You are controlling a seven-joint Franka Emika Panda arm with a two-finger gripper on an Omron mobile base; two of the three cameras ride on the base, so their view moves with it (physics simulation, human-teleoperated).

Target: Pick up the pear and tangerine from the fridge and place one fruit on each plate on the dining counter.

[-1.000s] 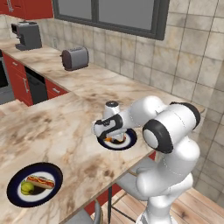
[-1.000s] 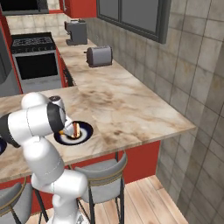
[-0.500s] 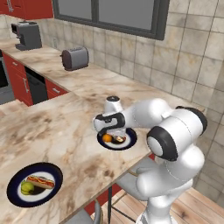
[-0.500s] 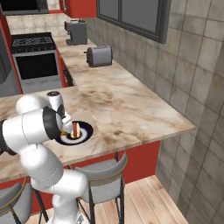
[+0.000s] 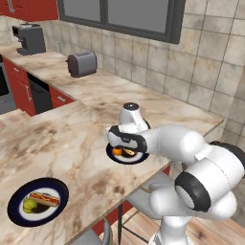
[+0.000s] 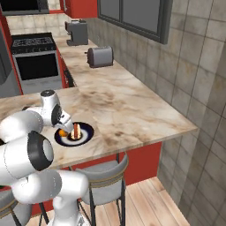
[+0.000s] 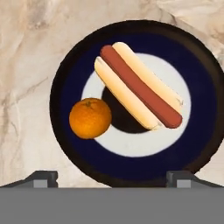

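We see the tangerine (image 7: 90, 118) lying free on the far plate (image 7: 70, 78) beside a hot dog (image 7: 139, 85), gripper (image 7: 112, 177) above with fingers spread wide, pear (image 5: 30, 206) on the near plate (image 5: 14, 217), dining counter (image 5: 62, 143) beneath.

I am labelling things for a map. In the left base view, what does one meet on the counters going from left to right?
Coffee machine → plate with the pear and a hot dog → toaster → plate with the tangerine, under the hand.
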